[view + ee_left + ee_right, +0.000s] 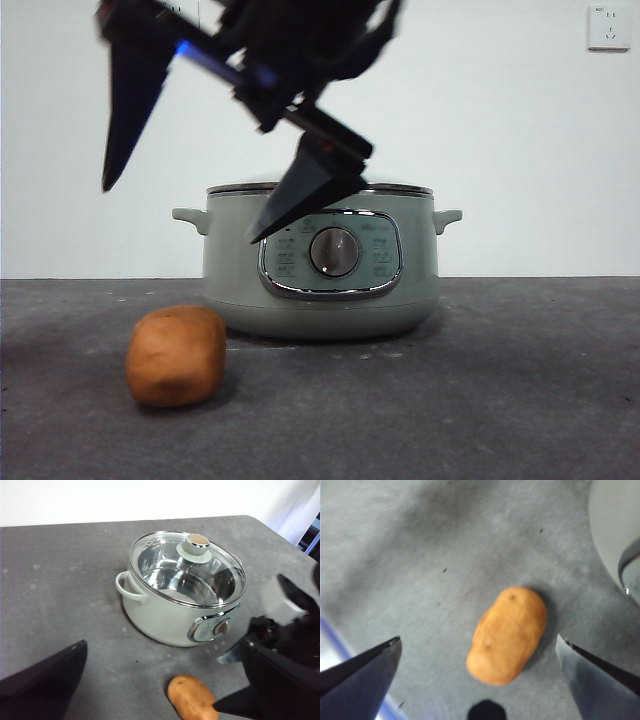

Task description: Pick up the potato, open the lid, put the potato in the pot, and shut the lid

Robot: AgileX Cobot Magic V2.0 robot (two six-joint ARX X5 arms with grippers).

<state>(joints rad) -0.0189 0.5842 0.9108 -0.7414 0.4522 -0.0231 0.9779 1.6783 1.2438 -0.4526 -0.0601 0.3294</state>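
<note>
Soft even light; motion-blurred right end effector [180,215], glare on lid [187,570].

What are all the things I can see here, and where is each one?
potato: one, orange-brown, lying on the table in front of the pot, off to one side.
pot: one, sage green with a chrome-framed dial panel, standing on the table.
lid: one, glass with a sage-green knob, closed on the pot.
table: one, dark grey.
wall socket: one, white, on the wall.
right gripper: black, open, above the potato.
left gripper: black, open, holding nothing.
</note>
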